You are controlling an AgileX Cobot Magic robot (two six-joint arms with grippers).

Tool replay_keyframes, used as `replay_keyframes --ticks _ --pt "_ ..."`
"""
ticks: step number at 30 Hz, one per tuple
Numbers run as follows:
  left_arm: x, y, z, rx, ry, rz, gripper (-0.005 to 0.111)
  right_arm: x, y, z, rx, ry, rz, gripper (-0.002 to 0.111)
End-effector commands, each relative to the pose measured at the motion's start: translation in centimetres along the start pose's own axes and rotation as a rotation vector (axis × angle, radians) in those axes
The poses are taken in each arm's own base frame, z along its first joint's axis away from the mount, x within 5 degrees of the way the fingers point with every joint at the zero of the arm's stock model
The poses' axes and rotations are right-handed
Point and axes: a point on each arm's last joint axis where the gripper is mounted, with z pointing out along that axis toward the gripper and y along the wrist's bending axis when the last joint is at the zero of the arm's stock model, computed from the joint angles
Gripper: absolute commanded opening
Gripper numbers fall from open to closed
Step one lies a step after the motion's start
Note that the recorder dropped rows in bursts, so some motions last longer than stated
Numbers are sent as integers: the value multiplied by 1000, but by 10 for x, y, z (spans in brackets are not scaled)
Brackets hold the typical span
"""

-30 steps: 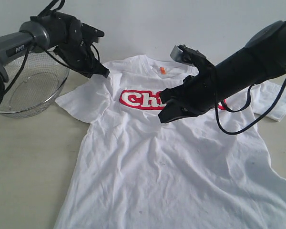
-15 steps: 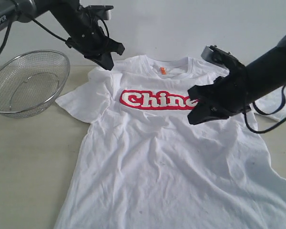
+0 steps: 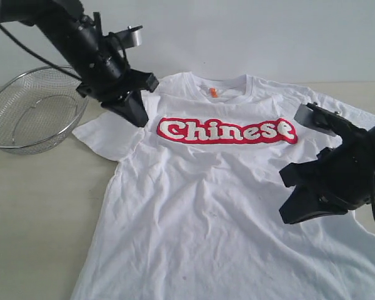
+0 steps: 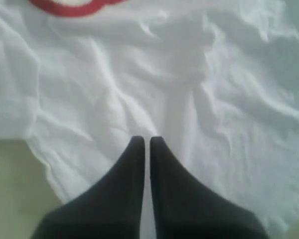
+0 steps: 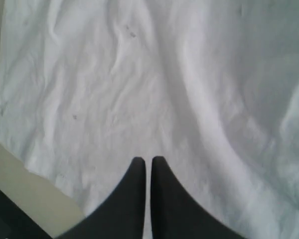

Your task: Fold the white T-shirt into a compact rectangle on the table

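We see one white T-shirt [image 3: 206,212] lying flat on the table [image 3: 37,212], front side up, with its neck at the far end. The cloth is soft and thin, with lots of little wrinkles. Across the chest run fat red-and-white letters [image 3: 227,130] that say "Chinese", and one small orange tag [image 3: 213,92] sits inside the neck. The table is smooth and pale, like light wood. On it, beside the shirt's sleeve on the left, stands one round bowl-shaped basket [image 3: 31,112] made of shiny wire mesh (we can see right through it).

There are two black arms, one on each side. The left arm comes in from the top corner and bends down, so the left claw [image 3: 139,119] points at the shirt near its shoulder. Its two pointed fingers [image 4: 132,169] are pressed together with only a thin slit between them, and they grasp nothing. The right arm reaches in from the right side, and the right claw [image 3: 289,215] hangs low over the shirt's side, below the letters. Its two fingers [image 5: 134,184] are clenched together too, with no cloth between them. Neither claw's tips touch the cloth.
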Motion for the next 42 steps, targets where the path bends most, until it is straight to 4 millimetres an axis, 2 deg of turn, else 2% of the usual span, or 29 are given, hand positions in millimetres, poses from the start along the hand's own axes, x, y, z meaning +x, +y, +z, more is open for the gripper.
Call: replay_keyframes --ticks 1,2,3,4,5,6,7,11,16,29,36,42 --pt "57 -21 -3 33 -9 14 4 6 14 -2 13 -7 -57 0" --pt "73 -27 -1 34 -9 12 4 6 19 1 13 0 -79 0" --pt "104 -40 6 27 -14 5 4 7 29 8 15 6 -123 0" --pt "114 -45 8 14 -35 7 4 8 35 12 15 13 -150 0" --pt "142 -58 21 11 -20 8 4 10 46 19 12 25 -190 0" --pt "152 -62 27 8 -4 19 4 12 51 23 12 32 -214 0" --pt "173 -70 39 4 32 10 4 17 58 29 19 44 -249 0" --pt "202 -82 58 -5 108 19 4 37 46 45 87 45 -224 0" --pt "213 -81 68 -32 120 0 4 61 29 55 146 68 -175 0" --pt "228 -62 99 -99 199 -73 4 61 28 55 151 64 -172 0" --pt "239 -61 102 -90 272 -78 4 62 28 55 151 75 -176 0" --pt "261 -55 103 -112 315 -109 4 59 23 54 205 53 -171 0"
